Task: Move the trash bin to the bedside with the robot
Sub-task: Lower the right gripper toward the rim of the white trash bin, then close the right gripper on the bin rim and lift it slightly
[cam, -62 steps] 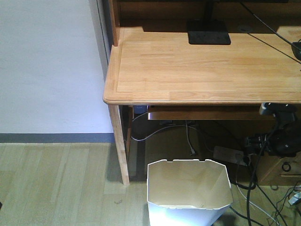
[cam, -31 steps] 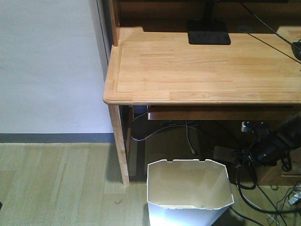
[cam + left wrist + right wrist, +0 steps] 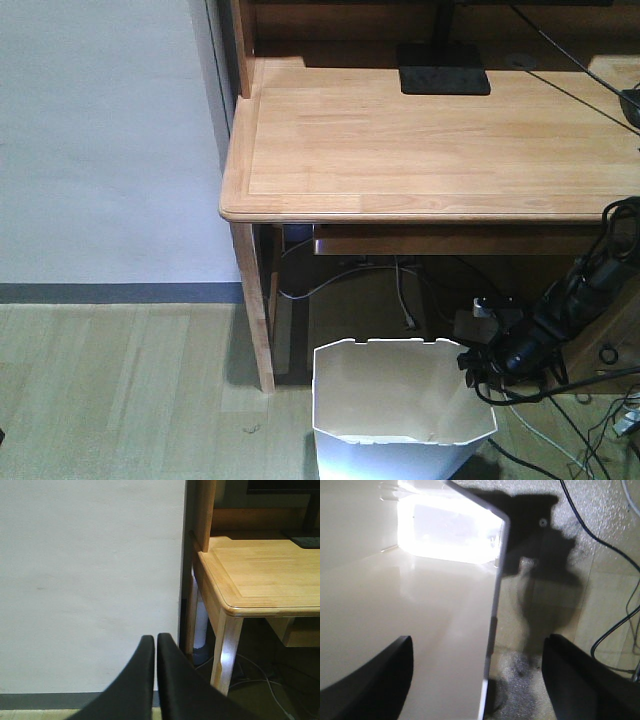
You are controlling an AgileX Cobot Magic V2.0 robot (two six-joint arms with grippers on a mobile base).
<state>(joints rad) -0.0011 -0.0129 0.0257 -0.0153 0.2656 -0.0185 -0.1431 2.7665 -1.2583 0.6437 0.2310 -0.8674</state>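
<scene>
At the rim of the bin (image 3: pixel 390 392), the right gripper (image 3: pixel 479 669) hangs open astride the wall, so clamping it should come next; the left gripper (image 3: pixel 156 652) is closed.

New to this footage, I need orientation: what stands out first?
The white trash bin stands on the floor below the front edge of the wooden desk. The right gripper is at its right rim, jaws open astride the side. The left gripper, jaws shut, faces the room wall.
</scene>
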